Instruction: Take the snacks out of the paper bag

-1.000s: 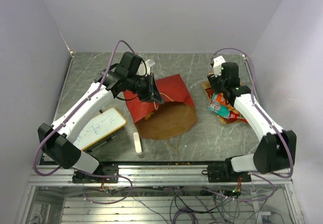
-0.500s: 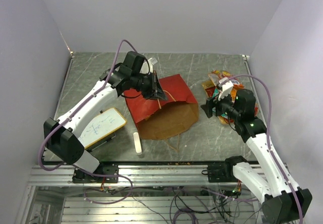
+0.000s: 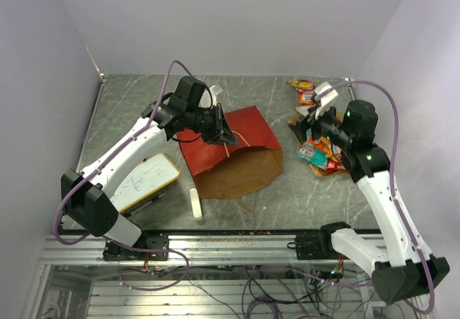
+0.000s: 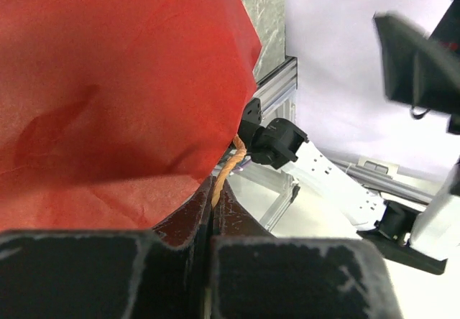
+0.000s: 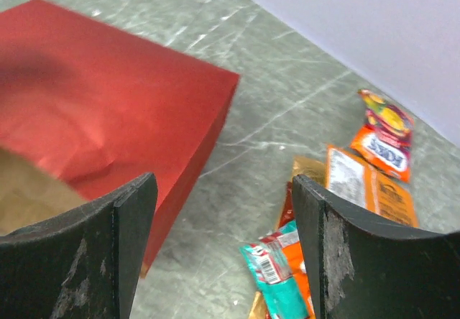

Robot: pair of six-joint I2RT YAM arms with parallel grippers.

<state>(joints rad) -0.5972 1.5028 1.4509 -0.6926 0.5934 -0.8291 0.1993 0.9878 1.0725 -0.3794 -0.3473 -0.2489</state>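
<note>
Top external view: the paper bag (image 3: 241, 157) is seen lying on its side on the grey table (image 3: 129, 111), red outside up and brown mouth turned toward the arm bases. Its handle at the upper rim of the mouth is pinched by the left gripper (image 3: 223, 133). The snacks (image 3: 321, 155) are piled on the table to the right of the bag and apart from it, with the right gripper (image 3: 314, 120) held above their far end. A whiteboard (image 3: 141, 181) and a white eraser bar (image 3: 195, 204) lie near the left arm's base.

Left wrist view: the jaws are pressed together, with the bag's twisted tan handle (image 4: 227, 169) clamped between them and red paper beyond.

Right wrist view: the black fingers (image 5: 115, 251) are spread wide. The bag's red side is seen between and beyond them to the left. A teal packet (image 5: 277, 279) and orange packets (image 5: 374, 182) lie on the table to the right.
</note>
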